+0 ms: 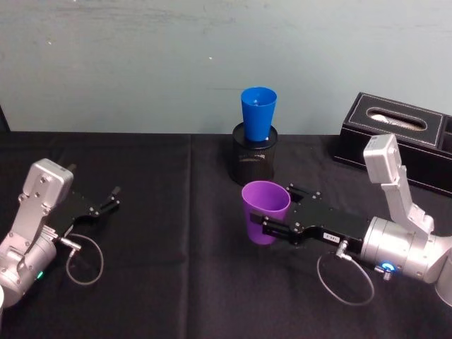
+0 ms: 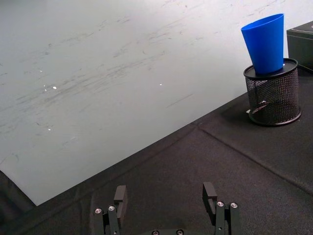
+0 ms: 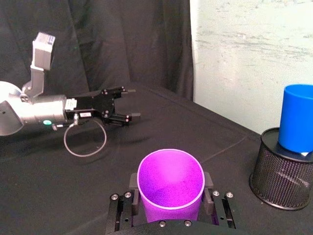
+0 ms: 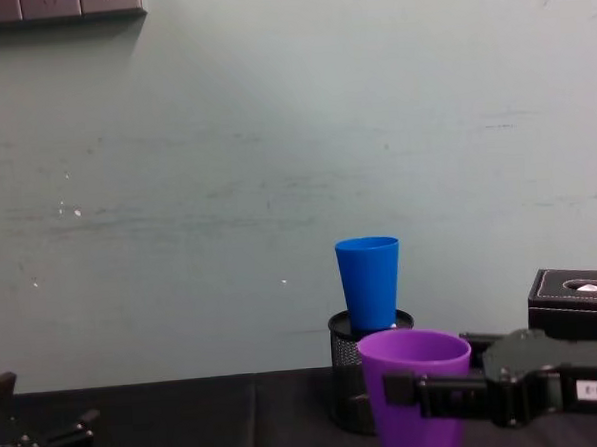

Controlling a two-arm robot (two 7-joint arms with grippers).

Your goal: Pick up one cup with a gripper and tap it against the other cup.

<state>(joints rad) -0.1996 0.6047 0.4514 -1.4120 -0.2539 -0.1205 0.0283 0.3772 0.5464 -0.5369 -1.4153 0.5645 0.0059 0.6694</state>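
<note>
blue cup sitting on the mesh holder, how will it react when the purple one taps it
The blue cup stands tall on the black mesh holder, all of it above the rim, so a tap near the top would probably rock or tilt it. It looks like thin smooth plastic and empty, so likely light and easily shifted. The right claw holds the purple cup, which looks equally light, so a gentle tap should suffice.

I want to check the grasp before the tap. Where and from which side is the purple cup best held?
Hold the purple cup at mid-wall, below the rim, coming level from the robot's right, as the right claw does now. The cup stands upright and tapers downward, so fingers on opposite sides cannot slide up, and its far side stays free toward the blue cup.
</note>
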